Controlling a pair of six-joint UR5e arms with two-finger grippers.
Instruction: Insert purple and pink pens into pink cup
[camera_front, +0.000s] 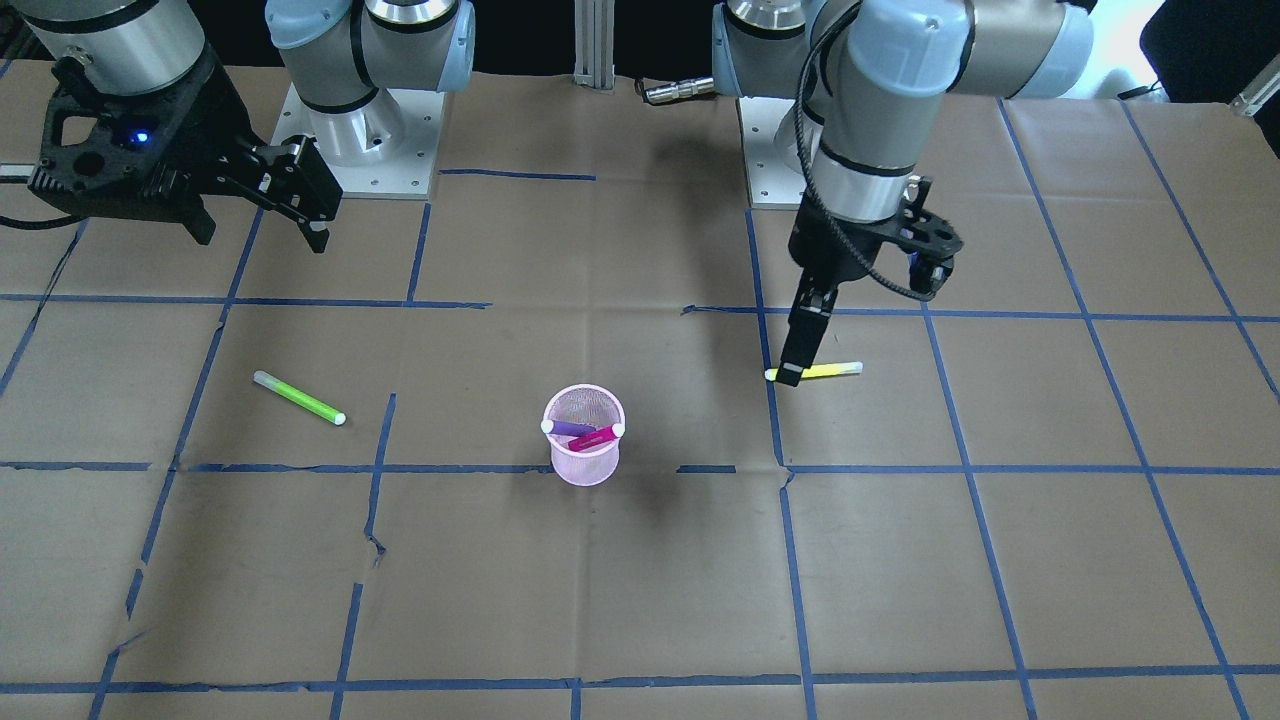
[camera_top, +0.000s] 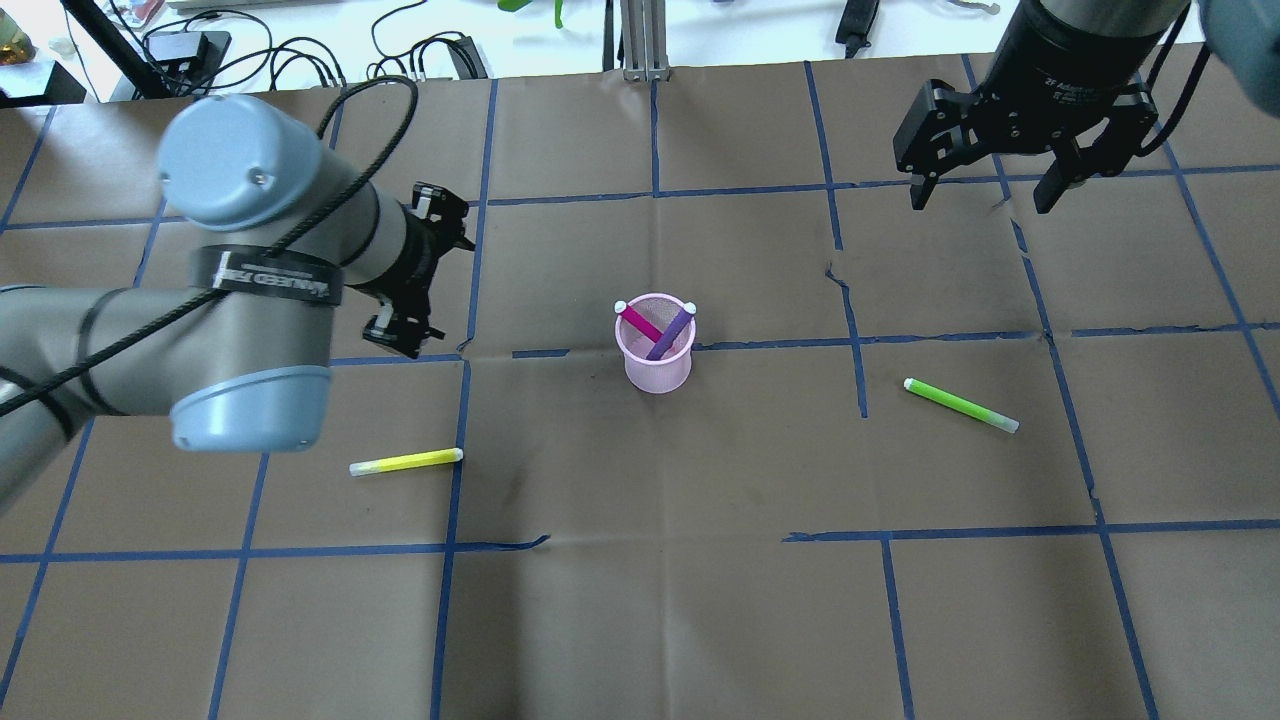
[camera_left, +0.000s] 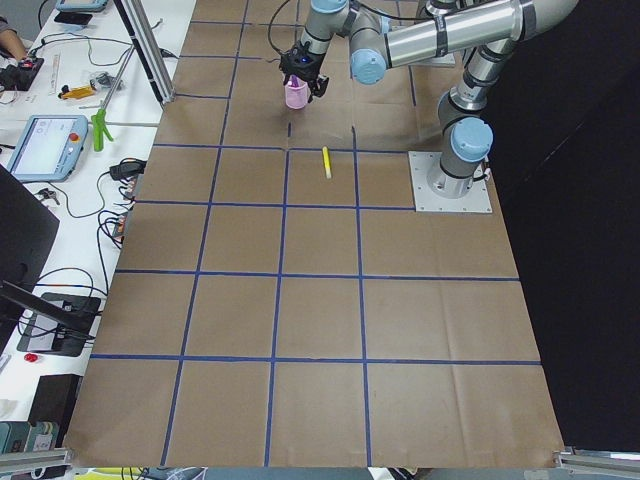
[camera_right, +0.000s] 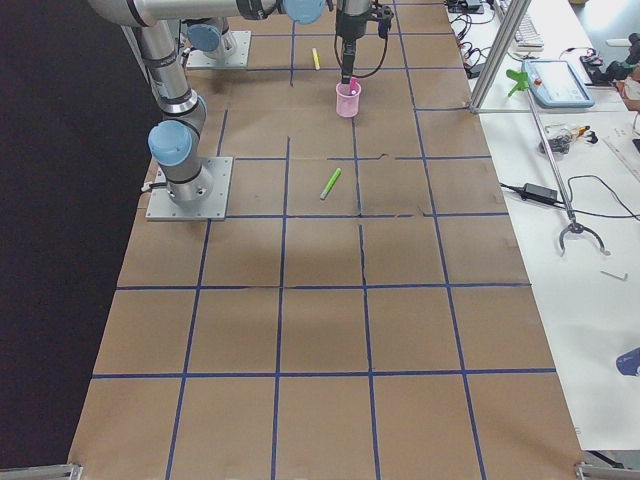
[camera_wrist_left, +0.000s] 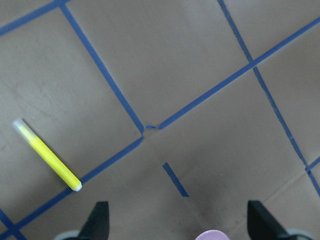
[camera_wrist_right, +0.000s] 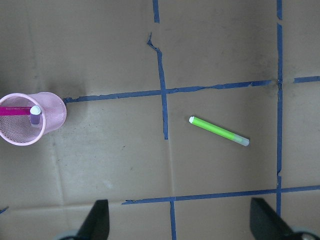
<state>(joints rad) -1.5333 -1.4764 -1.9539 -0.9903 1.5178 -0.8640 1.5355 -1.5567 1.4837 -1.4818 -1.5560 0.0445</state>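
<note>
On the bench (camera_top: 640, 600), the left tool (camera_wrist_left: 180, 222) hovers spread and empty, with the pink cup (camera_top: 657, 360) near it, toward the bench's middle. The right tool (camera_top: 982, 200), likewise spread and empty, hangs well apart from the cup. The purple pen (camera_top: 668, 335) and pink pen (camera_top: 640, 323) lean crossed inside it, tips above the rim, so the job looks finished. A good retreat lifts the left tool clear without brushing those tips.

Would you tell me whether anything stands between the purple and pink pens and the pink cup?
Nothing visible does: the purple pen and pink pen already stand crossed inside the pink cup.
</note>
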